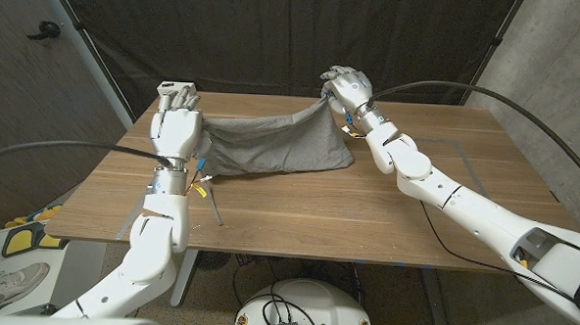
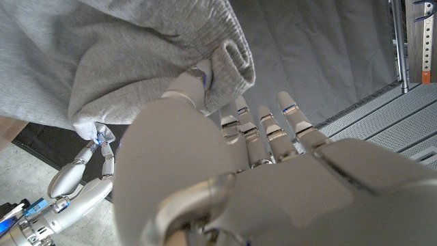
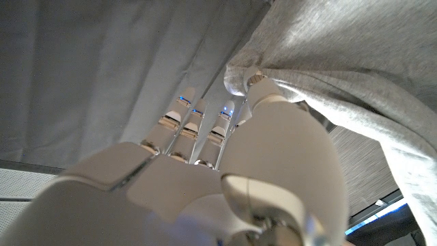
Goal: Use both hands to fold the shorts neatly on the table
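Note:
Grey shorts [image 1: 271, 142] hang stretched between my two hands above the far half of the wooden table [image 1: 386, 216], their lower edge draped on the tabletop. My left hand [image 1: 177, 121] holds the shorts' left upper corner, and the left wrist view shows the cloth [image 2: 136, 55] pinched at its thumb [image 2: 184, 89]. My right hand [image 1: 346, 88] grips the right upper corner, raised near the table's far edge. In the right wrist view the grey cloth [image 3: 355, 61] is bunched over my right hand's thumb [image 3: 263, 92]. My right hand [image 2: 82, 178] also appears in the left wrist view, pinching the far corner.
A dark curtain [image 1: 276, 35] hangs behind the table. Black cables [image 1: 444, 238] trail along my right arm over the tabletop. A thin dark stick-like item [image 1: 213, 210] lies on the wood near my left forearm. Shoes [image 1: 1, 267] sit on the floor at the lower left.

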Action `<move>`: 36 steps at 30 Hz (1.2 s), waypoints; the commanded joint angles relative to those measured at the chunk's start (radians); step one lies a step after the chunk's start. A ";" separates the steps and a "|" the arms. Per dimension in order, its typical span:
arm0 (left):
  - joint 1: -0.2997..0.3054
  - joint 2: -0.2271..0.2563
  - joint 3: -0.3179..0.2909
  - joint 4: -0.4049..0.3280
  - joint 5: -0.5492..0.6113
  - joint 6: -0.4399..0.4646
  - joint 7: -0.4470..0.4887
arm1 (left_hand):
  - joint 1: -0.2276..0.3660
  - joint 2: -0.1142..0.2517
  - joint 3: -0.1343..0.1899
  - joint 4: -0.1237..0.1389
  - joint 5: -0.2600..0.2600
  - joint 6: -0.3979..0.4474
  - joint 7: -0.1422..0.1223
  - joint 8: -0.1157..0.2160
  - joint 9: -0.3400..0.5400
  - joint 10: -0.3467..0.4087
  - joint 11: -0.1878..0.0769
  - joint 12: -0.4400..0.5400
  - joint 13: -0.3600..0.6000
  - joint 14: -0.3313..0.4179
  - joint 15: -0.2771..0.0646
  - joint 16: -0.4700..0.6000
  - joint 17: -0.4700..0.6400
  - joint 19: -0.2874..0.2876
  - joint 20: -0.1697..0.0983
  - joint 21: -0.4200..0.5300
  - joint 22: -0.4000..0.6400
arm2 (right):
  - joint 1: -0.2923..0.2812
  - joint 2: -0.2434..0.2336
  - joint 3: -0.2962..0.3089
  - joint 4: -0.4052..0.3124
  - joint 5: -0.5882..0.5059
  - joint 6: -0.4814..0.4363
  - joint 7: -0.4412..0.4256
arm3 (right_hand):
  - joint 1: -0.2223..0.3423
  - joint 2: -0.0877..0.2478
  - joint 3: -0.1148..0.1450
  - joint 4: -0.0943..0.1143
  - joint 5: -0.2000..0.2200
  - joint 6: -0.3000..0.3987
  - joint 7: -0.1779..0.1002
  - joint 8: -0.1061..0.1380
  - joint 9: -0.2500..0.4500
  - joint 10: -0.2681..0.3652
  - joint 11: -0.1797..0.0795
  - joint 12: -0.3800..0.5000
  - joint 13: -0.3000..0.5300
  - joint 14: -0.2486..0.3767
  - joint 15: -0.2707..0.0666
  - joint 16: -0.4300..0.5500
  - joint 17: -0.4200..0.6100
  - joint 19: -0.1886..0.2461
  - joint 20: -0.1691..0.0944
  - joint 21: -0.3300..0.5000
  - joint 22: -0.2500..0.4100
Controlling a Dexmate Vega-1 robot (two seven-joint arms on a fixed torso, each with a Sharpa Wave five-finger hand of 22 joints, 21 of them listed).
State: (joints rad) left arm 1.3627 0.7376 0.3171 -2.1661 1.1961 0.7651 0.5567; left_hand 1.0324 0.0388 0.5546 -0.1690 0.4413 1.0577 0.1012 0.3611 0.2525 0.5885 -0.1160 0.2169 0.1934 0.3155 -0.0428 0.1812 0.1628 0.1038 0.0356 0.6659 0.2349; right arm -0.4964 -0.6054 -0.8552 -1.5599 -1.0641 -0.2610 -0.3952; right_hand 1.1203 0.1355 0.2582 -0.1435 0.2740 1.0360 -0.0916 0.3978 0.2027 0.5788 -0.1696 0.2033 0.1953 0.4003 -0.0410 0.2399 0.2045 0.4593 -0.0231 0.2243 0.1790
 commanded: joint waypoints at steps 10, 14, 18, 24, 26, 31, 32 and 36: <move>-0.220 0.016 0.148 0.212 0.113 0.182 -0.078 | 0.002 0.002 0.003 -0.003 0.007 0.071 -0.018 0.112 0.114 0.019 -0.009 0.003 0.004 0.013 -0.074 -0.002 0.001 -0.004 -0.003 0.015 0.005 | 0.092 0.044 -0.058 0.107 0.001 -0.005 -0.014 | 0.002 -0.006 0.009 0.005 0.010 0.007 0.001 0.005 0.001 0.013 -0.006 -0.003 0.003 0.012 -0.179 -0.010 0.001 0.000 0.001 -0.001 0.004; -0.243 0.014 0.166 0.244 0.109 0.201 -0.089 | 0.003 -0.001 0.004 -0.005 0.008 0.081 -0.015 0.112 0.108 0.021 -0.010 0.003 0.004 0.013 -0.075 -0.003 0.001 -0.005 -0.002 0.018 0.005 | 0.113 0.058 -0.070 0.139 0.006 -0.005 -0.019 | 0.003 -0.006 0.008 0.005 0.010 0.007 0.001 0.004 0.001 0.012 -0.004 -0.003 0.003 0.011 -0.181 -0.010 0.002 -0.001 0.000 -0.001 0.004; -0.263 0.011 0.176 0.270 0.081 0.208 -0.080 | 0.005 -0.005 0.005 -0.007 0.008 0.086 -0.014 0.110 0.103 0.026 -0.012 0.003 0.003 0.015 -0.078 -0.002 0.001 -0.004 -0.004 0.021 0.005 | 0.136 0.078 -0.084 0.177 0.013 -0.009 -0.022 | 0.003 -0.003 0.005 0.006 0.010 0.007 -0.001 0.004 0.001 0.014 -0.007 -0.003 0.003 0.012 -0.182 -0.008 0.004 -0.001 -0.003 -0.002 0.004; -0.302 0.012 0.203 0.312 0.052 0.216 -0.060 | 0.007 -0.010 0.007 -0.008 0.009 0.092 -0.009 0.105 0.095 0.038 -0.018 0.006 0.003 0.020 -0.081 -0.001 0.001 -0.002 -0.005 0.026 0.005 | 0.176 0.114 -0.118 0.249 0.013 -0.012 -0.050 | 0.004 0.000 0.001 0.007 0.009 0.006 -0.002 0.002 0.001 0.021 -0.007 -0.001 0.003 0.015 -0.184 -0.004 0.008 -0.001 -0.005 -0.002 0.004; -0.314 0.013 0.212 0.325 0.042 0.216 -0.050 | 0.008 -0.011 0.008 -0.008 0.009 0.092 -0.008 0.102 0.092 0.038 -0.016 0.006 0.003 0.022 -0.084 -0.001 0.001 -0.001 -0.006 0.028 0.005 | 0.195 0.131 -0.133 0.284 0.015 -0.009 -0.055 | 0.005 0.001 0.000 0.007 0.009 0.006 -0.002 0.002 0.001 0.021 -0.008 -0.002 0.004 0.016 -0.184 -0.003 0.009 -0.001 -0.005 -0.002 0.004; -0.356 0.008 0.244 0.367 0.033 0.231 -0.047 | 0.009 -0.013 0.009 -0.008 0.010 0.095 -0.007 0.099 0.087 0.042 -0.018 0.006 0.003 0.026 -0.087 0.000 0.001 0.002 -0.007 0.033 0.005 | 0.235 0.170 -0.165 0.364 0.030 -0.009 -0.069 | 0.006 0.003 -0.003 0.007 0.009 0.005 -0.004 0.001 0.001 0.025 -0.007 -0.001 0.004 0.019 -0.185 0.000 0.012 0.000 -0.006 -0.002 0.004; -0.363 0.007 0.249 0.375 0.027 0.231 -0.044 | 0.009 -0.013 0.010 -0.007 0.010 0.096 -0.009 0.098 0.086 0.043 -0.018 0.007 0.003 0.028 -0.088 0.000 0.001 0.003 -0.009 0.034 0.005 | 0.244 0.178 -0.172 0.380 0.036 -0.007 -0.069 | 0.007 0.003 -0.004 0.007 0.009 0.005 -0.004 0.001 0.001 0.025 -0.007 -0.001 0.004 0.019 -0.186 0.000 0.012 0.000 -0.006 -0.002 0.004; -0.390 0.002 0.271 0.404 0.008 0.240 -0.040 | 0.009 -0.015 0.010 -0.007 0.010 0.095 -0.007 0.094 0.082 0.044 -0.017 0.006 0.003 0.031 -0.088 0.001 0.001 0.003 -0.009 0.036 0.005 | 0.278 0.211 -0.204 0.453 0.052 0.000 -0.081 | 0.007 0.004 -0.006 0.007 0.008 0.002 -0.004 -0.001 0.001 0.026 -0.007 -0.001 0.004 0.021 -0.185 0.002 0.014 0.000 -0.006 -0.002 0.004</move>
State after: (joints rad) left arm 1.0462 0.7473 0.5317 -1.8425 1.2413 0.9789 0.5023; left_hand 1.0337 0.0246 0.5583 -0.1731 0.4451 1.0692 0.0931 0.3611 0.2525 0.6080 -0.1215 0.2169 0.1932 0.3371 -0.0428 0.1812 0.1631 0.0998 0.0318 0.6921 0.2347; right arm -0.2992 -0.4700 -0.9903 -1.2668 -1.0413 -0.2683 -0.4481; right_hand 1.1203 0.1355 0.2594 -0.1362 0.2779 1.0356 -0.0917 0.3932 0.1972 0.5952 -0.1750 0.2002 0.1980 0.4110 -0.0410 0.2370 0.2148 0.4556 -0.0269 0.2243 0.1790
